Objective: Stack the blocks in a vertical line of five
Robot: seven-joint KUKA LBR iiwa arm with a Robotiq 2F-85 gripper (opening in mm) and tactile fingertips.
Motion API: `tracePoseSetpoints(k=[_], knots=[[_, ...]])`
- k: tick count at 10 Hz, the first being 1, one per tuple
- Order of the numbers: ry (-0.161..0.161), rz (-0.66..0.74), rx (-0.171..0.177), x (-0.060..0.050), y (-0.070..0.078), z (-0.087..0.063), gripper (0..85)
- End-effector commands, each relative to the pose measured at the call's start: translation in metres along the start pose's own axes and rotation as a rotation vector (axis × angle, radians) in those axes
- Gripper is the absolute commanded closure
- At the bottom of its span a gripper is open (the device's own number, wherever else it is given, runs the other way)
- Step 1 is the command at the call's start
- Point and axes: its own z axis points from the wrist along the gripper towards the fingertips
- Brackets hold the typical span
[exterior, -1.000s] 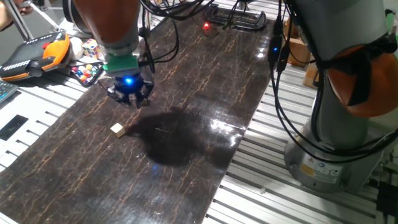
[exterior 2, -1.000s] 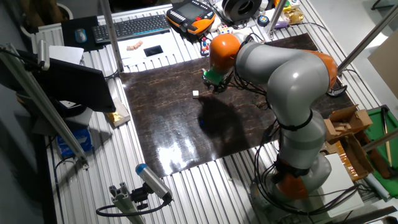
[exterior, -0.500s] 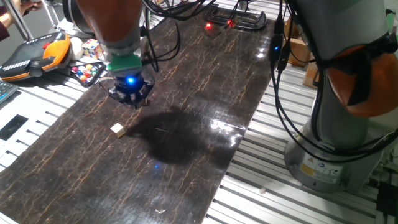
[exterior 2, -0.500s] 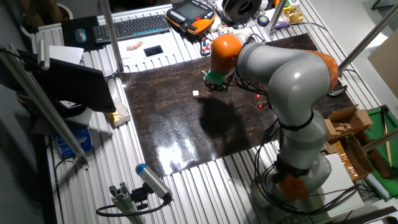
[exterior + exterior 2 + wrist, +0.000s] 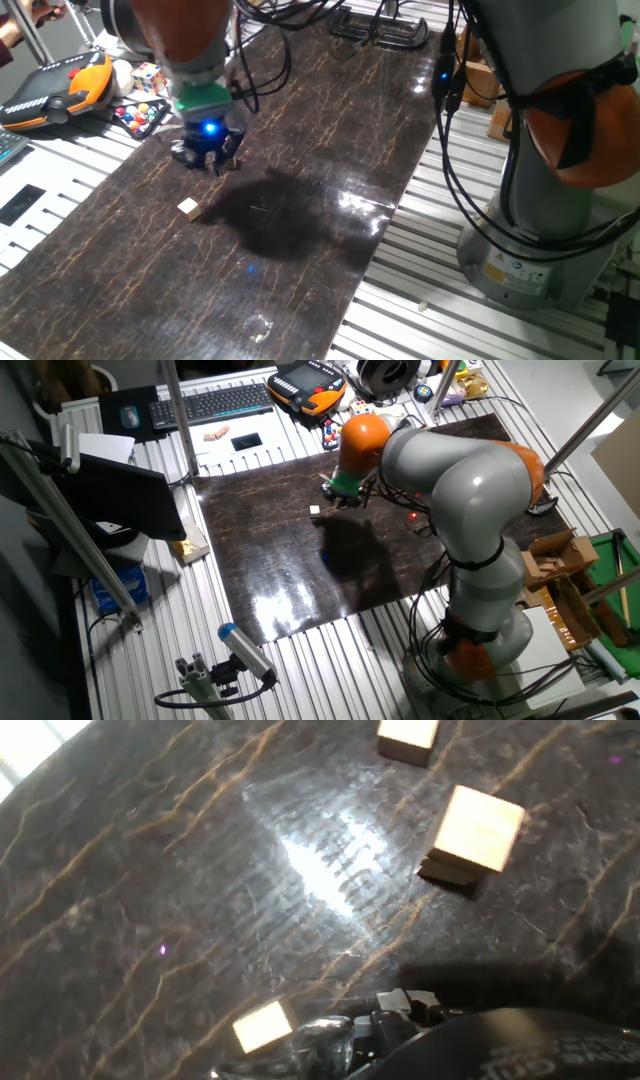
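Observation:
One small tan wooden block (image 5: pixel 188 208) lies alone on the dark mat, just in front of my gripper (image 5: pixel 207 162); it also shows in the other fixed view (image 5: pixel 315 512) left of the gripper (image 5: pixel 336 497). In the hand view a block (image 5: pixel 478 828) sits on top of another, a further block (image 5: pixel 408 736) lies beyond it, and one block (image 5: pixel 263 1025) lies near the fingers (image 5: pixel 398 1008). The gripper hovers low over the mat, is nearly closed and holds nothing. The stack is hidden behind the hand in both fixed views.
A Rubik's cube (image 5: pixel 148 76), a tray of coloured balls (image 5: pixel 140 116) and an orange teach pendant (image 5: pixel 55 88) lie off the mat's left side. The robot base (image 5: pixel 535 230) stands to the right. A keyboard (image 5: pixel 210 404) lies at the back.
The gripper has turned slightly but has otherwise hardly moved. The lone block has not moved.

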Motion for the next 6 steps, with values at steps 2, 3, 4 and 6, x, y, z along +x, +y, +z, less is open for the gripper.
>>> tracePoseSetpoints(k=[2,3,4,6], knots=[[-0.013,0.012,-0.007,0.003,0.012,0.007,28.0],[-0.014,0.003,-0.010,0.005,0.017,0.014,23.3],[-0.012,0.002,-0.013,0.006,0.020,0.019,21.3],[-0.005,-0.005,-0.014,0.008,0.029,0.026,21.7]])
